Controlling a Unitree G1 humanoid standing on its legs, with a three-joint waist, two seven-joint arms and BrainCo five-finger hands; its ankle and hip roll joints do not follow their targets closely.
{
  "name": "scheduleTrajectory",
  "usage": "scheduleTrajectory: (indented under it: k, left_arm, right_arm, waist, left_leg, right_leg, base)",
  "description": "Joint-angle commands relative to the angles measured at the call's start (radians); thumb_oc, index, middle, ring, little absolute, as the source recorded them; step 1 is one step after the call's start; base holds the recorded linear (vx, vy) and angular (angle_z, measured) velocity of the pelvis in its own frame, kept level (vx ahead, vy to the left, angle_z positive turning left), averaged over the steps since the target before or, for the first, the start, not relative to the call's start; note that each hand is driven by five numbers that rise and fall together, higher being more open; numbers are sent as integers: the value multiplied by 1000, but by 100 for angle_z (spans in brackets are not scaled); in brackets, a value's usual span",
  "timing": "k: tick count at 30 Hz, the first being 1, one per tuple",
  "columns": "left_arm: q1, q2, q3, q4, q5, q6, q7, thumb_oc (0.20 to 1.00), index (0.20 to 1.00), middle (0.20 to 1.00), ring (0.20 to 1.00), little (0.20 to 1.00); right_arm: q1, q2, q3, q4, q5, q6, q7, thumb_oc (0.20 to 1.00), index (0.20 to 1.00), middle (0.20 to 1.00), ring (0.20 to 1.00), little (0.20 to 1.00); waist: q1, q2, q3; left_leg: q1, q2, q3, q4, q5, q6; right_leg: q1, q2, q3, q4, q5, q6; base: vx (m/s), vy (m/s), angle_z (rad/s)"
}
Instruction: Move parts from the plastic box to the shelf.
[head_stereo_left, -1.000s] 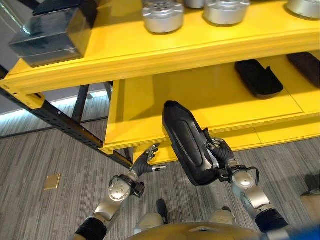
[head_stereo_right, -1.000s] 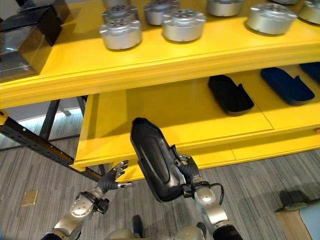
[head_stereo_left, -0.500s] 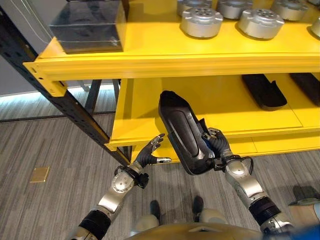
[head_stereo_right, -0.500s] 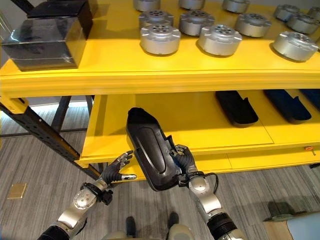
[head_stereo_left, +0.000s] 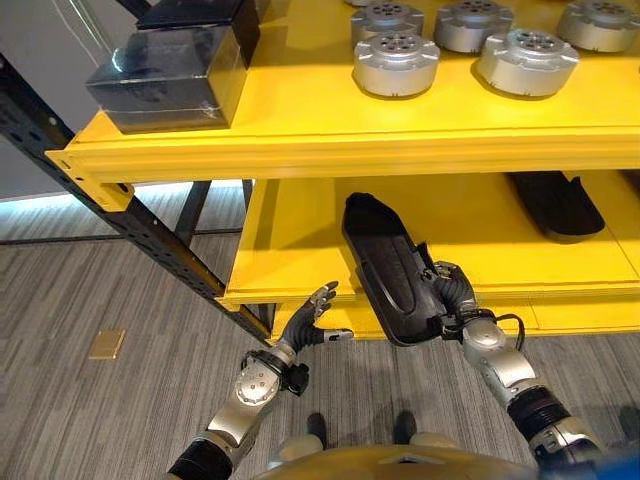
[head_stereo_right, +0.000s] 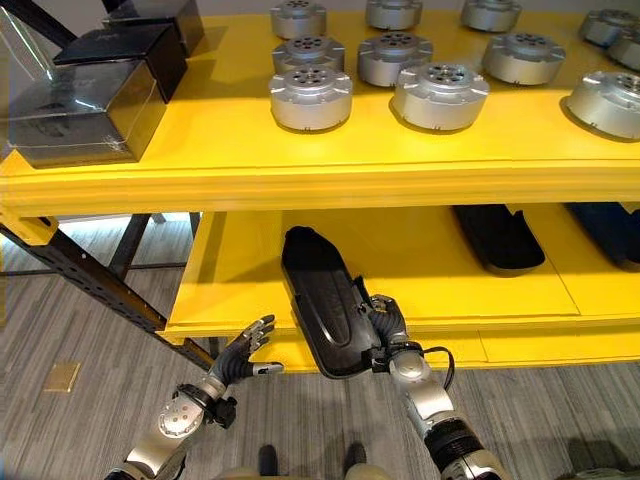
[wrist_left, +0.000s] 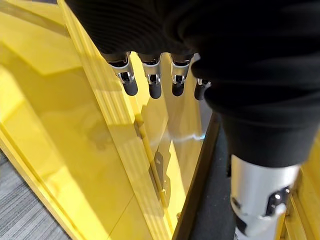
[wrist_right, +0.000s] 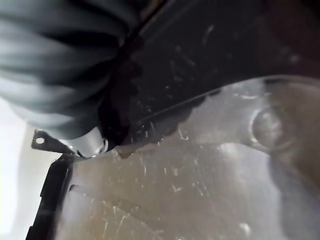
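Part: long black moulded plastic part (head_stereo_left: 388, 272), now further in over yellow lower shelf (head_stereo_left: 290, 240) than a second ago.
Right hand (head_stereo_left: 452, 295): clamped round part's near end.
Left hand (head_stereo_left: 312, 322): fingers spread, empty, below shelf lip.
Meaning: placement near, release pending.

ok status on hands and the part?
Right hand shut on black part, far end over lower shelf. Left hand open, empty, at the shelf edge. Another black part lies well clear.

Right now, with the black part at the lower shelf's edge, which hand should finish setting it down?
Right. The right hand already grips the long black part, whose far end reaches over the lower shelf. The left hand hangs open and empty just below the shelf's front edge, apart from the part.
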Motion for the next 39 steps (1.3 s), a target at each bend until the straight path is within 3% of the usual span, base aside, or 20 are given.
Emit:
scheduleTrajectory:
  k: [1,9,15,28,39]
  left_arm:
    - [-36,-14,-35,-32,-33,-55,32,1000,1000,1000,1000,1000]
    - [-75,0,-75,-48,-86,-9,78,1000,1000,1000,1000,1000]
    - [-127,32,-109,-100,-125,-1,99,1000,1000,1000,1000,1000]
    - [-163,71,-146,-188,-171,10,110,1000,1000,1000,1000,1000]
    - [-152,91,-172,-236,-182,5,122,1000,1000,1000,1000,1000]
  right_arm:
    - [-128,-11,-3,-7,43,-26,-25,200,200,200,200,200]
    - [-339,-14,-52,169,50,27,-125,200,200,200,200,200]
    - [-519,-72,-105,326,26,46,-166,200,200,200,200,200]
    - [-697,-219,-150,534,5,59,-204,200,200,200,200,200]
    - [-778,-302,-129,643,-17,81,-221,200,200,200,200,200]
  waist:
    - [9,-18,2]
    - [40,9,48]
    - [58,44,119]
    - [76,105,204]
    - [76,131,242]
  left_leg:
    - [0,63,24,35,45,-41]
    - [-39,62,7,29,64,-48]
    - [-93,57,-21,45,79,-52]
    - [-152,48,-42,78,89,-56]
    - [-163,48,-35,89,93,-63]
  right_leg:
    - [-15,-66,25,56,21,30]
    - [-49,-68,14,75,13,23]
    - [-104,-72,9,128,-7,12]
    - [-181,-76,6,213,-41,3]
    - [-204,-79,6,242,-52,4]
  base:
    - [61,10,3]
    - [22,-6,4]
    - [-46,3,9]
    - [-17,2,2]
    - [0,-3,0]
